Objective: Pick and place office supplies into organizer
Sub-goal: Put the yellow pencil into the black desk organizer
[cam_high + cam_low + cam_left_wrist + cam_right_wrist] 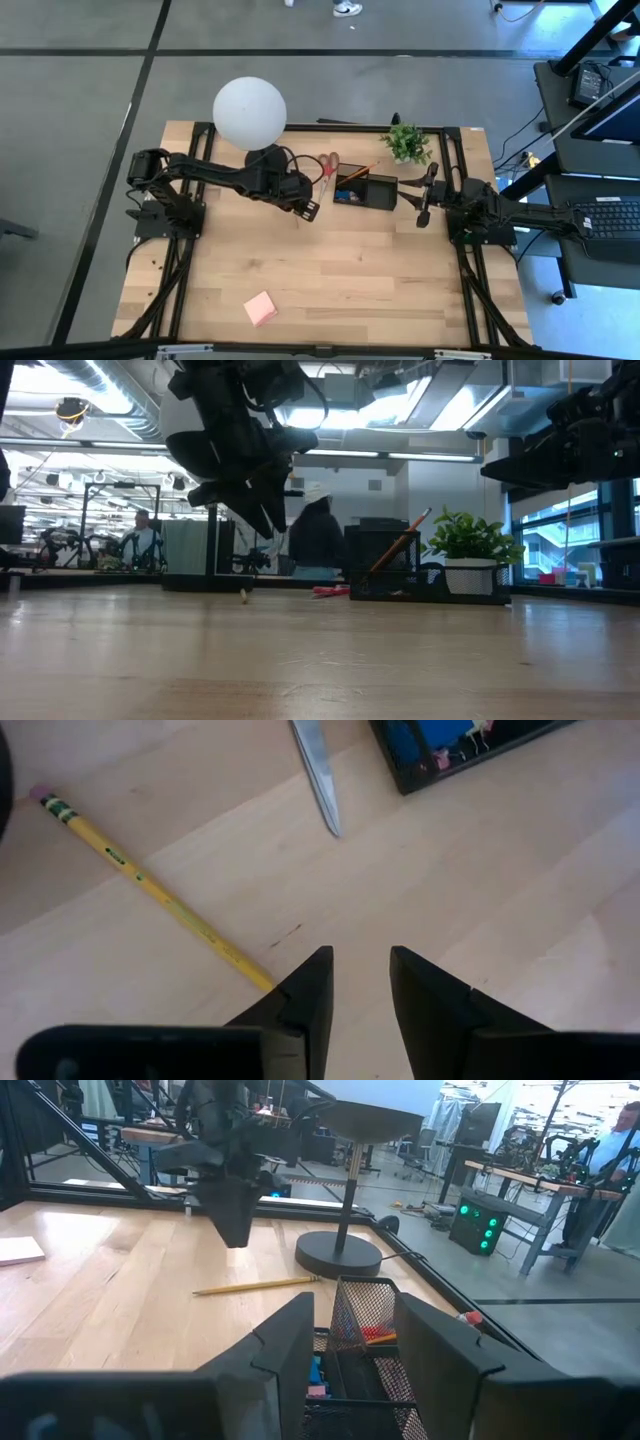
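My left gripper [360, 965] hangs open above the table, left of the black mesh organizer [365, 188], with nothing between its fingers. On the wood under it lies a yellow pencil [140, 880], whose tip end runs behind one finger. The red-handled scissors [328, 165] lie flat beside the organizer, their blade tip [322, 790] toward my gripper. Another pencil [400, 545] leans inside the organizer, over something blue [440, 735]. A pink sticky-note pad [261, 308] lies near the table's front edge. My right gripper [350, 1315] waits open and level at the organizer's right.
A white globe lamp [249, 112] stands on its round black base [340, 1255] at the back, just behind my left arm. A small green potted plant [407, 143] sits behind the organizer. Bare wood [340, 270] spans the table's middle and front. People are in the room beyond.
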